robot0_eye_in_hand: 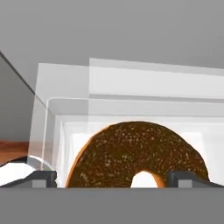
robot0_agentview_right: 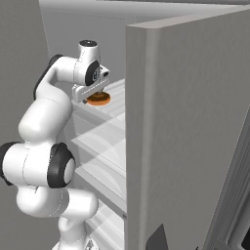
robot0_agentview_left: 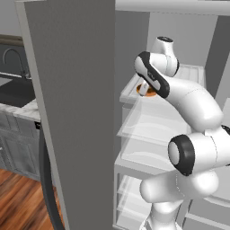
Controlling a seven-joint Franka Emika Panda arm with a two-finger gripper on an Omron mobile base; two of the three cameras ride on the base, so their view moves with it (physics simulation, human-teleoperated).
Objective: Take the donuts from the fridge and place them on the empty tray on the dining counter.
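The tall light-grey fridge (robot0_agentview_left: 67,112) stands with both doors swung wide, which gives the white arm room to reach in to the upper white shelf (robot0_agentview_right: 114,105). On that shelf lies a glossy chocolate-brown ring donut (robot0_eye_in_hand: 138,155), flat on the shelf surface near its front edge. The two-finger end effector (robot0_agentview_right: 95,96) hangs directly over it, pointing down. In the hand view the two dark fingertips (robot0_eye_in_hand: 41,178) stand wide apart, the left tip clear of the ring and the right tip overlapping the donut's right side, so the jaws are spread fully apart and hold nothing. I judge that placement to be not yet a straddle ready for a pinch across the ring's width once the hand is low enough.

Below the donut's shelf the fridge holds further white shelves and translucent drawers (robot0_agentview_left: 152,130), with nothing visible in them from here. The purple-pink donut cannot be made out.
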